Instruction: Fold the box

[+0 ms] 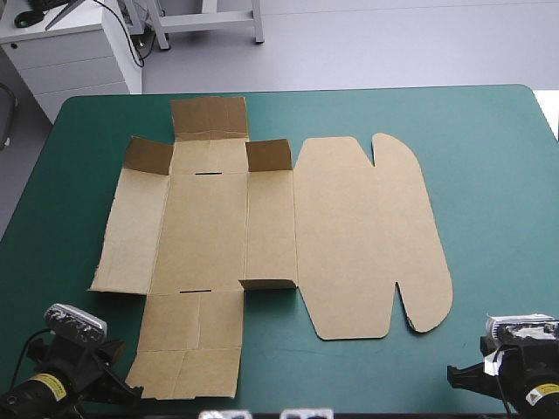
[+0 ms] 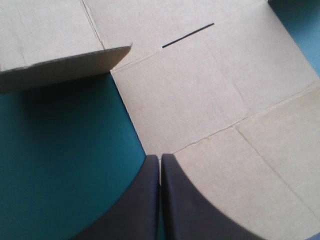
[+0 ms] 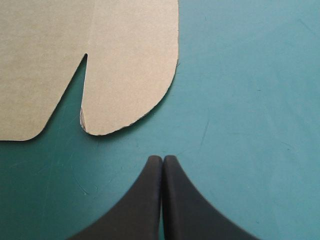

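Currently the brown box is lying mostly flat mid-frame; the left gripper and right gripper are sitting at the lower corners, pinched together, empty. Prying an edge may send it sliding.

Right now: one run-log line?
box, cut brown board sheet: flat, two far tabs up | left gripper: shut, empty, at near flap's edge | right gripper: shut, empty, short of rounded lid lobe

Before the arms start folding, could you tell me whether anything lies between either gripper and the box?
Nothing visible does. The left gripper, shut, sits at the edge of the box, and only bare teal-green cover separates the shut right gripper from the box's rounded corner.
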{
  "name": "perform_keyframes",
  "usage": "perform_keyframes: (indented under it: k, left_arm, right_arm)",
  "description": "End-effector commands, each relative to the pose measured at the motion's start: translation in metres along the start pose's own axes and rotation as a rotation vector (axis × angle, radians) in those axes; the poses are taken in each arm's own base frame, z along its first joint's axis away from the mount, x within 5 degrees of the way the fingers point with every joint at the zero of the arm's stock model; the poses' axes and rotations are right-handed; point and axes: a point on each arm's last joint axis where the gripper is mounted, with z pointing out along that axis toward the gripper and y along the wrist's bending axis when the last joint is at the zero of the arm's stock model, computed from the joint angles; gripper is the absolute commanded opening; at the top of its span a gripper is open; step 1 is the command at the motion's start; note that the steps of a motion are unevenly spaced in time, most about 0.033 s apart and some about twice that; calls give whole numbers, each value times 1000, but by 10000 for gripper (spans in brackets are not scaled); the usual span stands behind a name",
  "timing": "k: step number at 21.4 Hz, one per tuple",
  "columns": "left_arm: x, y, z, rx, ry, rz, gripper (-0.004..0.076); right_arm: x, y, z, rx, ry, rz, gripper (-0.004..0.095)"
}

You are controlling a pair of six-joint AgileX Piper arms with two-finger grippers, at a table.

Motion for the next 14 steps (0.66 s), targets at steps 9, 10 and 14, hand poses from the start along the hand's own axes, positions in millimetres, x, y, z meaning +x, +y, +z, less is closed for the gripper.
perform_keyframes:
  k: [9, 10, 14]
  left_arm:
    - [-109, 11, -28, 9, 4, -32, -8]
    - [-119, 12, -23, 10, 22, -33, -8]
    - [-150, 21, -1, -32, 57, -9, -8]
  right_arm:
    - [-11, -1, -3, 4, -68, -2, -19]
    - [-11, -1, -3, 4, -68, -2, -19]
    - [-11, -1, -3, 4, -68, -2, -19]
